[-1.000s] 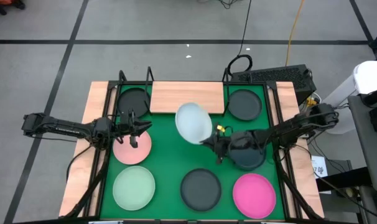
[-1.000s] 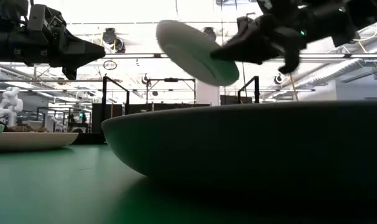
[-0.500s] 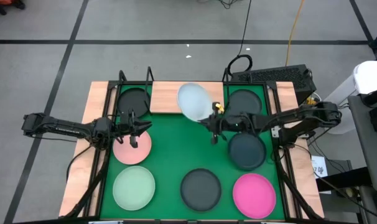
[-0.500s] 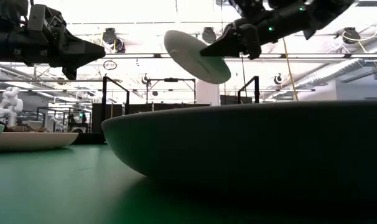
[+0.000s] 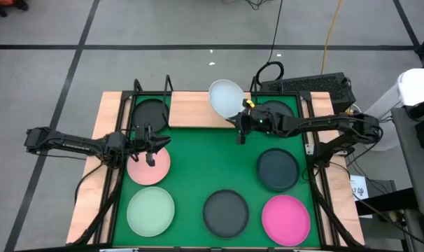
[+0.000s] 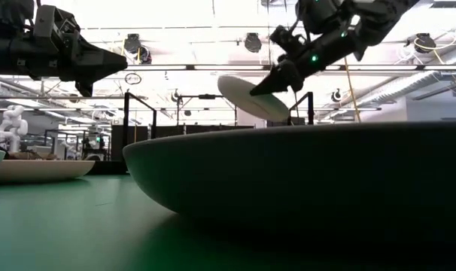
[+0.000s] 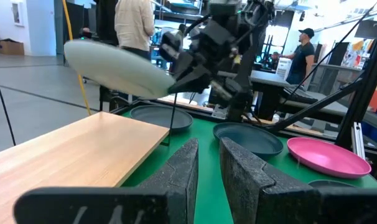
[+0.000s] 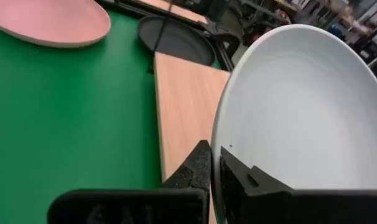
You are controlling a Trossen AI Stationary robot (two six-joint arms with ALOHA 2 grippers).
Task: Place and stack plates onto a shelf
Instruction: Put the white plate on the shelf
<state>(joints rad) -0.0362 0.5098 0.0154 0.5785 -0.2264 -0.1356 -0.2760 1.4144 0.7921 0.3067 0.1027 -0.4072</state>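
Observation:
My right gripper is shut on a white plate, which it holds in the air above the right end of the light-wood shelf. The plate also shows in the low view and in the left wrist view. My left gripper hovers above the far edge of the pale pink plate; its fingers stand a narrow gap apart and touch nothing. The other plates lie flat on the green mat. My right gripper pinches the white plate by its rim on the side nearest the arm, with one finger on the hollow face and one on the underside. The fingers reach in from the table's right. The plate is lifted clear and tilted above the shelf.
On the mat lie a pale green plate, a dark grey plate, a hot pink plate and a dark teal plate. Two black plates flank the shelf between black rod frames. People stand beyond the table.
My right gripper has carried the white plate from above the mat's middle toward the far edge, to above the shelf's right end, staying shut on it. The plate has tipped flatter on the way. My left arm has kept still.

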